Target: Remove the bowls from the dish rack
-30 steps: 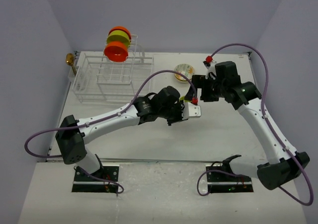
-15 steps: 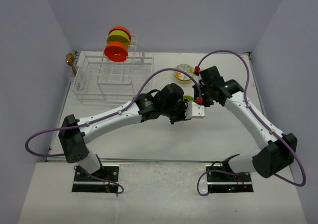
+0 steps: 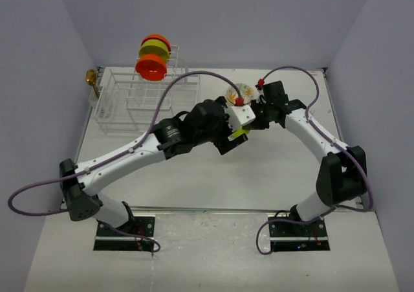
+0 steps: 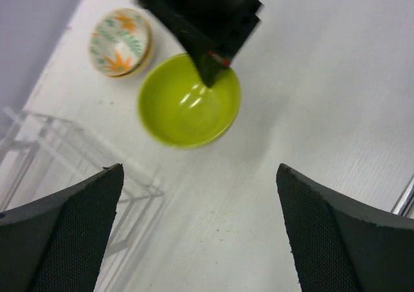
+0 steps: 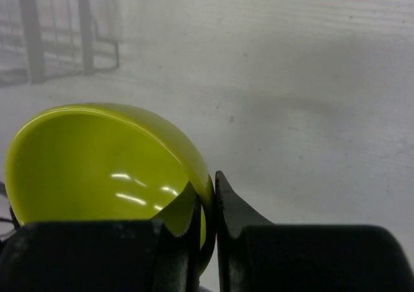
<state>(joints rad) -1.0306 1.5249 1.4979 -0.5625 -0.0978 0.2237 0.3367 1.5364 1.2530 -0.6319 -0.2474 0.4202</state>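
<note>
Holding the green bowl (image 4: pixel 187 107) by its rim in our shut right jaws, we had the flowery bowl (image 4: pixel 119 41) just beside it on the desk (image 4: pixel 323 111); our left jaws hung open above.

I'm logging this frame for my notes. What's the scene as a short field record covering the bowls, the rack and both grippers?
right gripper: fingers shut on rim of lime-green bowl
left gripper: open, above that bowl, holding nothing
floral bowl: out of the rack, beside the lime-green bowl
dish rack: three bowls on edge: front orange bowl, middle lime bowl, back orange bowl
</note>
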